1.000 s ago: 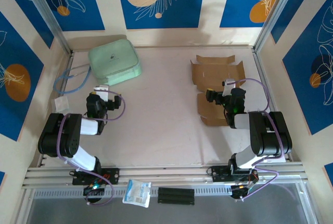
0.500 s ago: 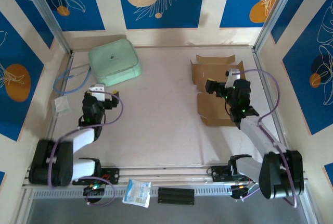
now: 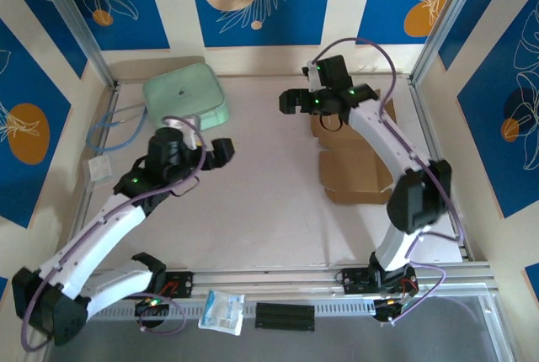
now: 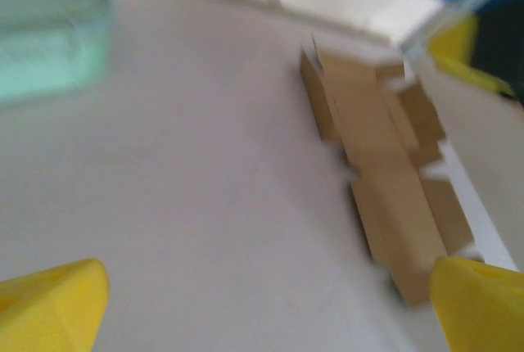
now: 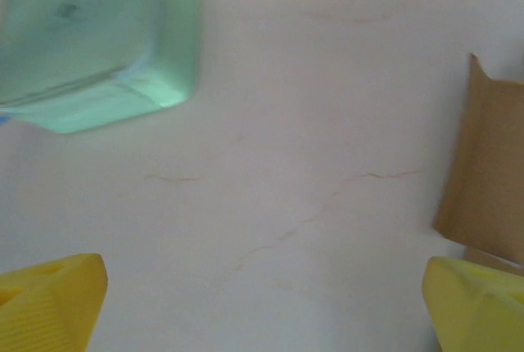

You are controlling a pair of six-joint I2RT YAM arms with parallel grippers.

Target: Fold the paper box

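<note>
Bright, even light; crisp from above, soft at the wrists.
From overhead the table (image 3: 269, 210) is evenly lit, with faint soft-edged shadows under the arms and no glare. The left wrist view is smeared with blur: the paper box (image 4: 393, 205) has fuzzy edges and the mint-green pouch (image 4: 41, 33) is a hazy block. The right wrist view is less blurred but still soft, though the yellow fingertips (image 5: 49, 303) of the right tool (image 5: 262, 311) are fairly sharp.

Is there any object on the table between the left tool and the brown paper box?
Nothing visible does. Only bare table lies between the left tool and the paper box. The green pouch sits toward the far left corner, off that line.
</note>
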